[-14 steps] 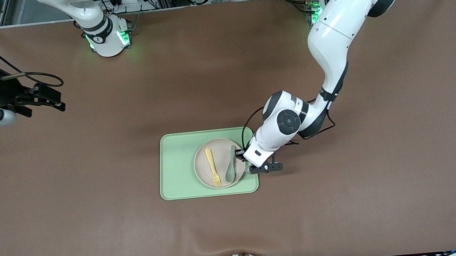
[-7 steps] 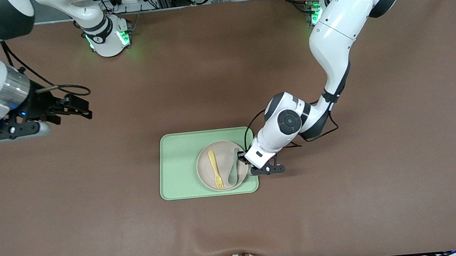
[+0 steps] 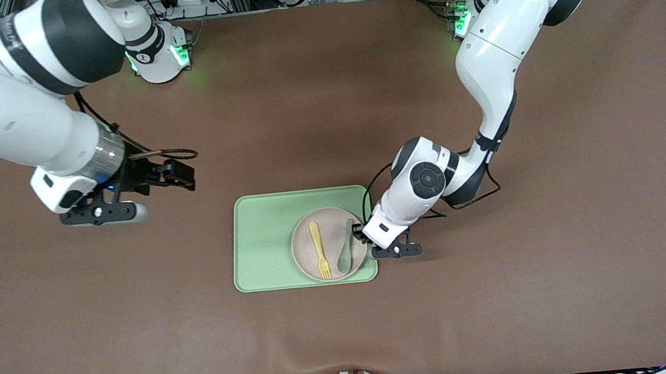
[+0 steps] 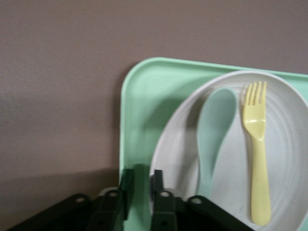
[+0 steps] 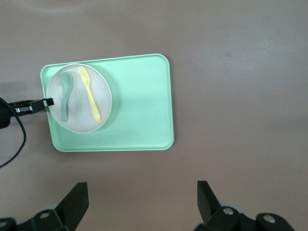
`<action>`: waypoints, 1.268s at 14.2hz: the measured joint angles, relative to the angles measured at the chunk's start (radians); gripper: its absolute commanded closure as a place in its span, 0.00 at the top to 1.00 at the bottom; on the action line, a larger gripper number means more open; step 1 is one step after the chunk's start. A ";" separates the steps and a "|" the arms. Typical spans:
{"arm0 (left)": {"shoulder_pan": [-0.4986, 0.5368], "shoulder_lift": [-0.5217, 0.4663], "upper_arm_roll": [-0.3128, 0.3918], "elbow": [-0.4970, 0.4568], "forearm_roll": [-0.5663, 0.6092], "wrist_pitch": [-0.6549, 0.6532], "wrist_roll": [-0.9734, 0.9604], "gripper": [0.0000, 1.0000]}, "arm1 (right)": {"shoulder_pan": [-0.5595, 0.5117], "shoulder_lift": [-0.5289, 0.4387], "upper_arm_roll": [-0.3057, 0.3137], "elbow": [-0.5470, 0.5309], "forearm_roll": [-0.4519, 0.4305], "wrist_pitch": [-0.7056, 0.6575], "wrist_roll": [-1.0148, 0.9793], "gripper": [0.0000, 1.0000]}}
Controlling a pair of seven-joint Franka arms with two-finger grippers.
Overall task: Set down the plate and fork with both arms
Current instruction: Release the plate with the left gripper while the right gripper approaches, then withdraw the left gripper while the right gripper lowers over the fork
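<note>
Front view: the plate (image 3: pixel 305 247) lies on the green tray (image 3: pixel 262 242) toward its 4 o'clock corner, carrying the fork (image 3: pixel 319 249) and a spoon (image 3: pixel 346 247), with the left gripper (image 3: pixel 360 231) at the plate's 3 o'clock rim and the right gripper (image 3: pixel 185 175) over bare table off the tray's 10 o'clock corner. Left wrist view: the left gripper's fingers (image 4: pixel 127 187) stand slightly apart, pinching nothing, tray (image 4: pixel 139 110) visible between them; it should probably widen and rise straight, sparing the rim a nudge. Right wrist view: the right gripper (image 5: pixel 142 192) is spread wide and empty, high above the tray (image 5: pixel 139 106).
</note>
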 measured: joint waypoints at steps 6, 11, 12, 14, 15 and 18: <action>0.038 -0.102 0.026 0.023 0.041 -0.182 0.000 1.00 | 0.073 0.075 0.000 0.036 0.000 0.094 0.086 1.00; 0.175 -0.338 0.030 0.033 0.044 -0.485 0.050 1.00 | 0.160 0.209 0.000 0.121 0.000 0.188 0.188 1.00; 0.208 -0.384 0.032 0.033 0.045 -0.551 0.074 1.00 | 0.182 0.238 0.000 0.141 0.000 0.204 0.207 1.00; 0.291 -0.468 0.032 0.033 0.045 -0.664 0.141 1.00 | 0.215 0.297 -0.002 0.185 -0.005 0.230 0.217 1.00; 0.337 -0.506 0.031 0.032 0.046 -0.725 0.200 1.00 | 0.229 0.329 -0.003 0.208 -0.012 0.254 0.217 1.00; 0.411 -0.597 0.032 0.030 0.046 -0.870 0.318 1.00 | 0.269 0.421 -0.005 0.251 -0.066 0.323 0.217 1.00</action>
